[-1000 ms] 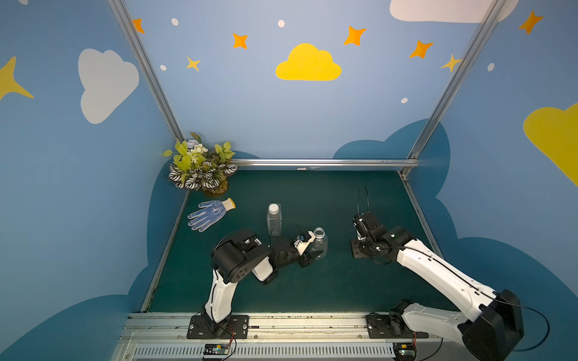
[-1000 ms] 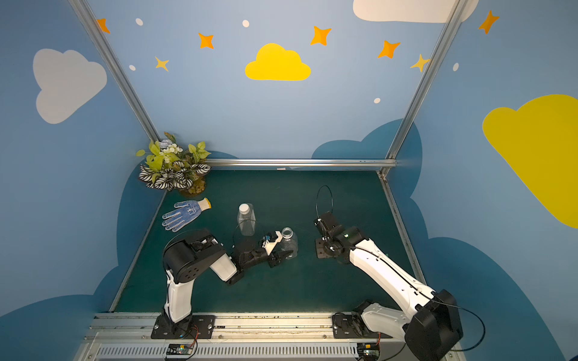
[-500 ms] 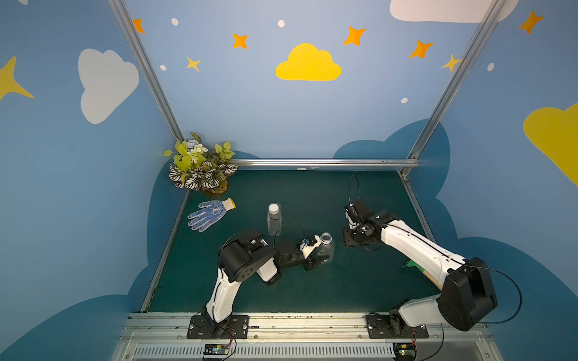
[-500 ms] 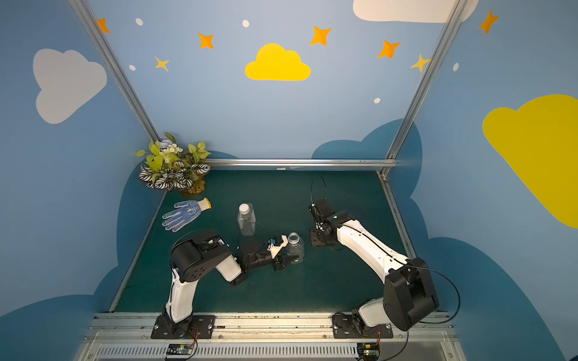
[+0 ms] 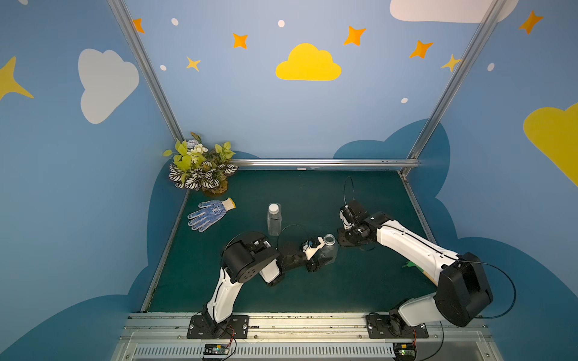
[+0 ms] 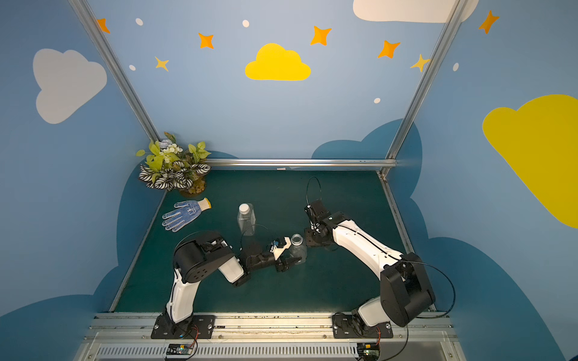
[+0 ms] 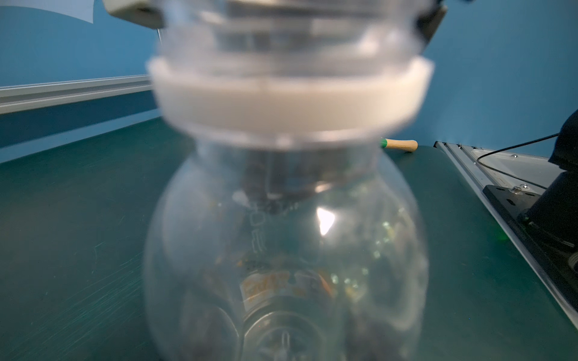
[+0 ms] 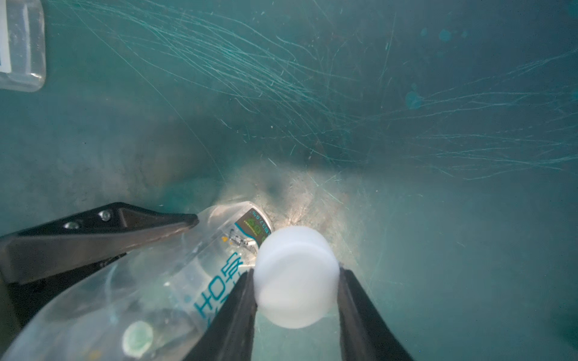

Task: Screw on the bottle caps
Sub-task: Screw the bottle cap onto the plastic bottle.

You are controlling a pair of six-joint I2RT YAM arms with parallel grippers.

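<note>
Plant: a potted plant (image 5: 200, 167) with striped and yellow-green leaves stood in the tabletop's (image 5: 312, 193) far left corner.
Glove: a blue-dotted work glove (image 5: 209, 214) lay flat near the left edge, just in front of the plant.
Wooden handle: a pale handle (image 7: 402, 144) with a green end lay near the right edge.

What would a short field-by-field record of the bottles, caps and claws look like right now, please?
Rectangular bottle: upright, fitted cap on.
Round bottle: uncapped, between the jaws of the left claw; grip unclear.
Loose cap: pinched in the right claw, not yet on the round bottle.
Others: glove and plant at the far left.
</note>
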